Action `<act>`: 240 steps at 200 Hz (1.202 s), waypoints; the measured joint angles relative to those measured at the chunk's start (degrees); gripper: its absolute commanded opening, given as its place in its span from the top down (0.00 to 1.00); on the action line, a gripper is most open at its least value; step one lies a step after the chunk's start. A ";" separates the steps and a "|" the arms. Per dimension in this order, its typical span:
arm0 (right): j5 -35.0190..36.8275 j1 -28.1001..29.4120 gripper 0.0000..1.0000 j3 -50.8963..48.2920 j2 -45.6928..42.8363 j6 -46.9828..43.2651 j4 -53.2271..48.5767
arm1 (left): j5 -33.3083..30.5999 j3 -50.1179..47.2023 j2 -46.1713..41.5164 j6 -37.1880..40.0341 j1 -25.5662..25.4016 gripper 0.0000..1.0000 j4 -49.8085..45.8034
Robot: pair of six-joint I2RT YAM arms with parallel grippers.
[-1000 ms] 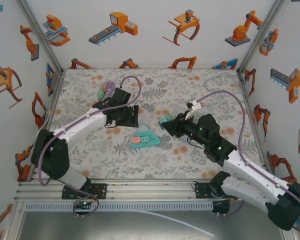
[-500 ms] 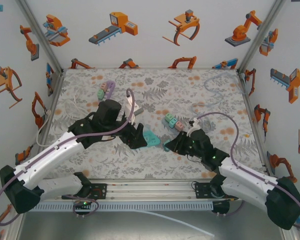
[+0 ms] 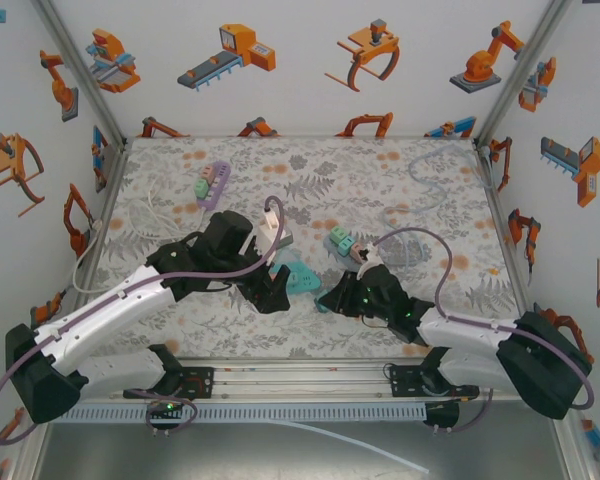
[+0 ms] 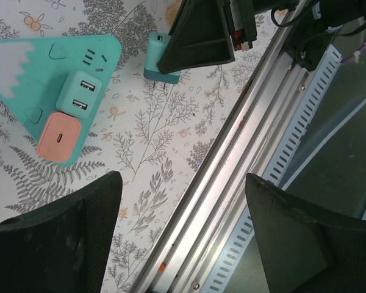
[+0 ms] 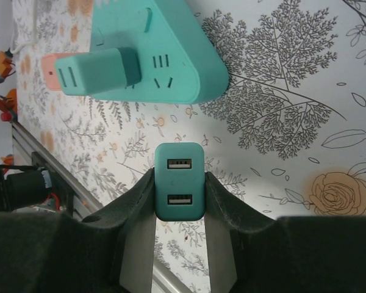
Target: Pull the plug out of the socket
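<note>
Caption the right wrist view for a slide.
Teal USB plug clamped in the right gripper, clear of the socket strip, where a second plug sits plugged in.

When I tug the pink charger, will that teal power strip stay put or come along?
Likely comes along: the teal power strip lies loose on the tablecloth, and the open left gripper isn't touching it. It looks like rigid plastic, so it should slide or lift whole.

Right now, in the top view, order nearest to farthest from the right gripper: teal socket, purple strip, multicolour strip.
1. Teal socket, just left of the right gripper holding the plug.
2. Multicolour strip, behind it.
3. Purple strip, far back left.
</note>
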 measured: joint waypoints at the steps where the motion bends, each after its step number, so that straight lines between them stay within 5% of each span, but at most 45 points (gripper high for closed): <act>1: 0.04 0.02 0.82 0.00 0.04 0.00 0.02 | -0.04 0.00 0.00 0.00 0.00 0.22 0.00; 101: 5.77 1.55 0.55 -1.14 -0.94 -0.37 -2.01 | -3.23 -0.28 -0.74 0.39 0.00 0.14 0.00; 172: 11.82 1.55 0.50 -2.12 -16.02 -3.04 -15.56 | -7.61 -0.74 -2.82 0.37 0.00 0.08 0.59; 240: 16.57 1.55 0.54 0.92 -30.27 -31.95 -18.21 | -14.67 1.07 0.02 -3.08 3.21 0.10 0.63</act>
